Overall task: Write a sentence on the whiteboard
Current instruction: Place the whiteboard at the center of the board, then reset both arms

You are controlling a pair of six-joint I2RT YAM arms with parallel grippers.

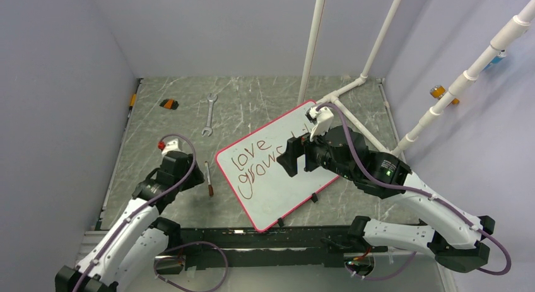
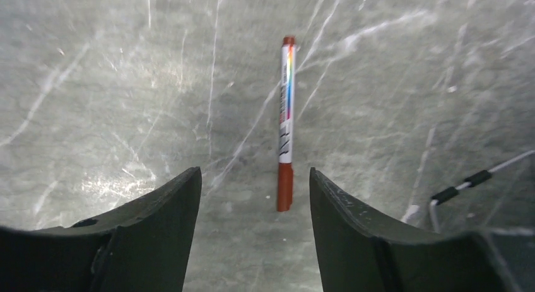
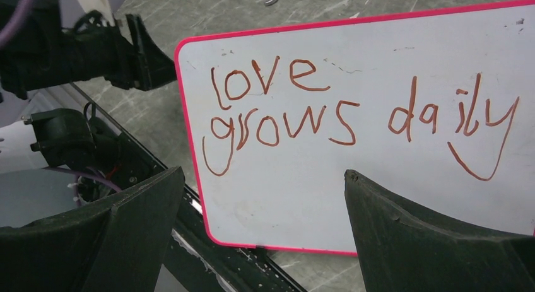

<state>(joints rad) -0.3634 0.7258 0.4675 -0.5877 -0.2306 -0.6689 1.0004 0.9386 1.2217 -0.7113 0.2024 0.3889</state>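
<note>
The whiteboard (image 1: pixel 277 191), white with a pink frame, lies tilted on the table centre. The sentence (image 3: pixel 353 115) reads "love grows daily" in dark red, in two lines; in the top view (image 1: pixel 255 163) its right part is hidden by the right arm. My right gripper (image 1: pixel 287 159) hovers above the board, open and empty; in its wrist view (image 3: pixel 262 178) both fingers frame the board's lower part. A red-capped marker (image 2: pixel 285 125) lies on the table left of the board, also in the top view (image 1: pixel 208 179). My left gripper (image 2: pixel 252 178) is open above the table, just left of the marker, not touching it.
A steel wrench (image 1: pixel 209 114) lies at the back of the table. A small orange-and-black object (image 1: pixel 168 103) sits at the back left. White pipes (image 1: pixel 353 84) rise behind the board. A black rail (image 1: pixel 252 238) runs along the near edge. Two black clips (image 1: pixel 313 198) sit on the board's near edge.
</note>
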